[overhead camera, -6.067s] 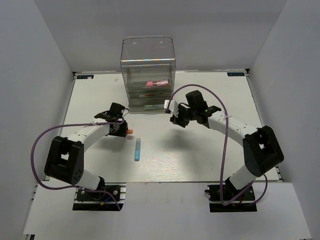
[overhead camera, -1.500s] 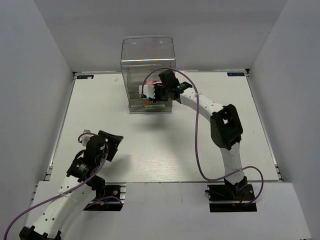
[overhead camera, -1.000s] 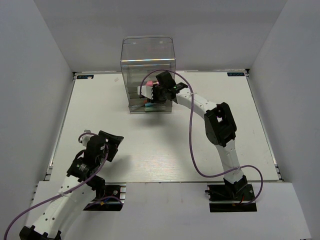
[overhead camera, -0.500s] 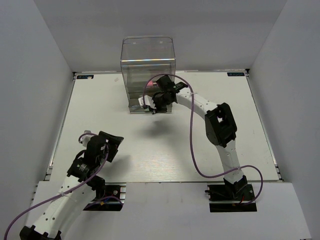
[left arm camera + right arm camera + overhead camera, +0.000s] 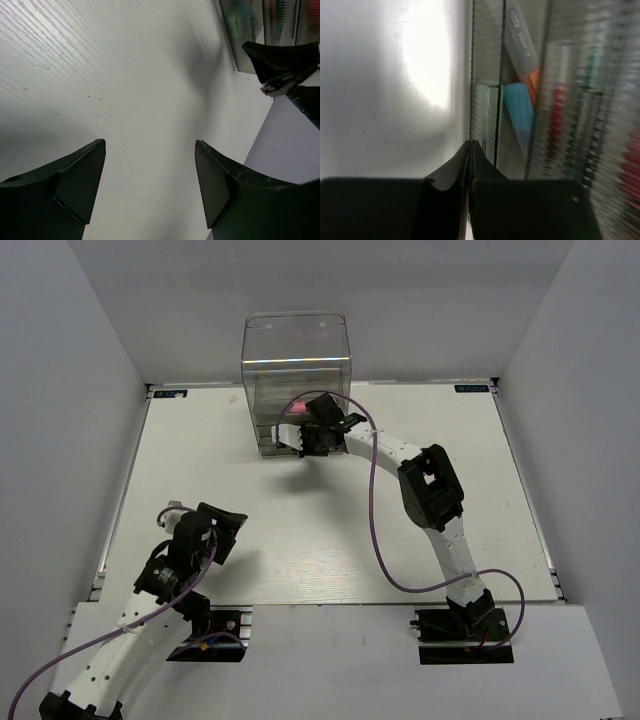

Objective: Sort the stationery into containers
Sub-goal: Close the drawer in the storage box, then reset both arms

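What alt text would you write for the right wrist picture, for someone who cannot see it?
The right claw, dark and shut, points at the ribbed front of the clear drawers. Behind the plastic lie a light blue marker and a white marker with an orange tip; a blurred red pen shows further right.

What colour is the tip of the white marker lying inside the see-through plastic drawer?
Orange. The white marker shows best in the right wrist view.

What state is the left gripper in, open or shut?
The left gripper is open: its fingers stand wide apart, with only the table showing between them.
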`<control>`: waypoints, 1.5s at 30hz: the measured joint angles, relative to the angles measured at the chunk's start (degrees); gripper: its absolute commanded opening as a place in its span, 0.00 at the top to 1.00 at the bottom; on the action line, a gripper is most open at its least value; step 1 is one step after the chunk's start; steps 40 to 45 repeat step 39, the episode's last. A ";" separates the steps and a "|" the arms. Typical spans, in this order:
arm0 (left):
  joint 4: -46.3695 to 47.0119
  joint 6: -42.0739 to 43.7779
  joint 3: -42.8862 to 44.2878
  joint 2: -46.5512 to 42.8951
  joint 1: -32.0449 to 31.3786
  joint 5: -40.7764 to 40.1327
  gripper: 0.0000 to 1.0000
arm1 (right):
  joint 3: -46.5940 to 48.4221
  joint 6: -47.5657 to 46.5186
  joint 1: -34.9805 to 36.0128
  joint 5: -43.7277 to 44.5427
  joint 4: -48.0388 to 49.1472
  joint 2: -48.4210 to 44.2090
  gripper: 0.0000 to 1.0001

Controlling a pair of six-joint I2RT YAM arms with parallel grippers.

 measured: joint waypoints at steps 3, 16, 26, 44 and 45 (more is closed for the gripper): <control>0.00 0.00 0.00 0.28 0.00 0.00 0.19 | -0.85 1.75 0.07 3.23 4.42 0.00 1.00; 0.24 0.00 0.00 1.38 0.00 0.04 0.19 | -2.64 5.03 0.72 9.31 11.69 0.02 0.97; 1.70 1.25 -0.04 1.01 -0.22 0.46 0.10 | -15.67 9.14 0.37 1.97 13.07 -8.15 0.10; 25.59 15.54 0.22 7.93 -0.37 10.08 0.00 | -42.12 41.33 -0.17 11.91 28.61 -46.93 0.10; 25.59 15.54 0.22 7.93 -0.37 10.08 0.00 | -42.12 41.33 -0.17 11.91 28.61 -46.93 0.10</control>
